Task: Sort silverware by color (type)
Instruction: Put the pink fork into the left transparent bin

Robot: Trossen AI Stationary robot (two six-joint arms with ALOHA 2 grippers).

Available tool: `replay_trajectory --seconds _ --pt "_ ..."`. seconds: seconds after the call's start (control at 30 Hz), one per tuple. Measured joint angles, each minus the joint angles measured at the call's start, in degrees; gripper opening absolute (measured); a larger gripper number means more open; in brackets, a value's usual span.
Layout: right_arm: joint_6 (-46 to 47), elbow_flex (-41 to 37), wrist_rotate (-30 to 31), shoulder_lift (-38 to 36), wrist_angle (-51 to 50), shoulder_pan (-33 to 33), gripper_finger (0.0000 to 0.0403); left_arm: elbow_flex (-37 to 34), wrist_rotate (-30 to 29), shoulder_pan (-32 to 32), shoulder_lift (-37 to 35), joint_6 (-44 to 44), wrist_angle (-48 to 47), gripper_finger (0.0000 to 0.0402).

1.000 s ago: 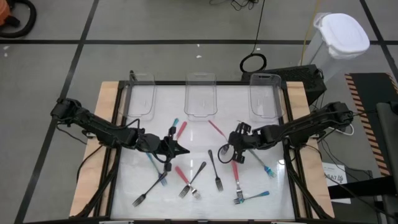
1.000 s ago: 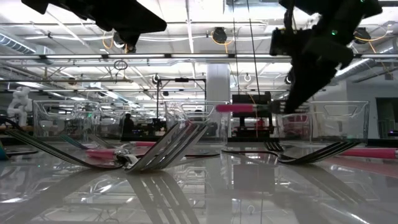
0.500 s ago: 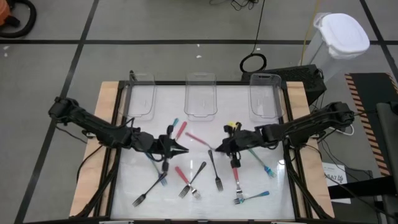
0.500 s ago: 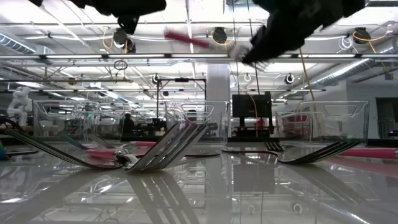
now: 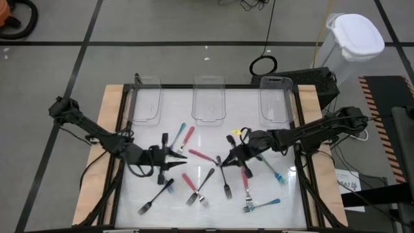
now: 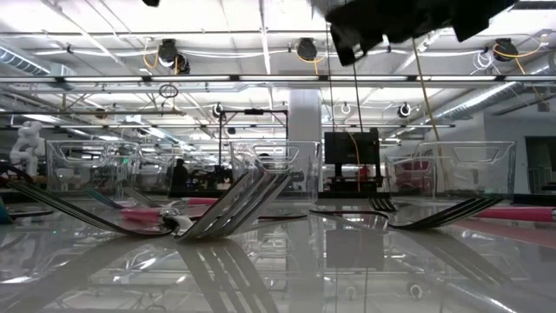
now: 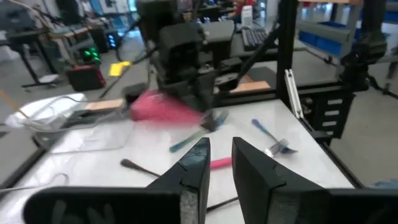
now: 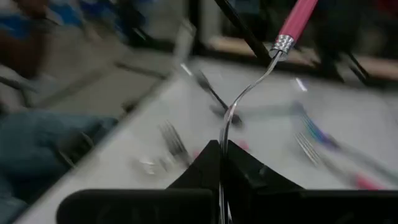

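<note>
I have the right gripper point(image 5: 223, 161) near the middle of the table point(image 5: 284, 200), its jaws pinching a pink-handled fork point(image 5: 202, 156) by the metal neck; the handle points toward nine o'clock, out at the left gripper point(image 5: 183, 154). In the right wrist view that fork point(image 8: 297, 18) rises from between the pressed-together fingers point(image 8: 245, 174), its handle tilted up and away. The left gripper sits just across from the handle's end, and in the left wrist view I see its two fingers point(image 7: 196, 165) slightly spread with nothing between them, the pink handle point(image 7: 165, 111) blurred ahead of them.

The other forks lie scattered on the table: a pink one point(image 5: 187, 135) and a teal one point(image 5: 181, 129) at about eleven o'clock from centre, black ones point(image 5: 224, 178) near six, a blue one point(image 5: 157, 194) toward seven, a pink one point(image 5: 245, 183) and teal ones point(image 5: 274, 172) toward four and five. Three clear trays point(image 5: 208, 103) stand along the twelve o'clock edge.
</note>
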Motion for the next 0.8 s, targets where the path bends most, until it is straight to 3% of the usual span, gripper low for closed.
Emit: replay_trajectory --seconds 0.23,0.43,0.63,0.8 --pt "1.4 -2.0 -8.8 6.1 18.8 -0.2 0.0004 0.0 -4.4 -4.9 -1.6 3.8 2.5 0.0125" --pt "4.4 -1.3 -13.4 10.4 27.8 -0.1 0.0004 0.0 -4.3 -4.6 2.3 9.4 12.6 0.0196" --pt "5.7 0.4 -14.7 12.0 30.4 -0.1 0.0004 0.0 0.5 -2.9 7.7 15.6 25.2 0.0248" --pt "5.0 0.9 -16.5 12.0 30.4 -0.1 0.0004 0.0 8.4 0.3 11.0 15.4 31.6 0.0263"
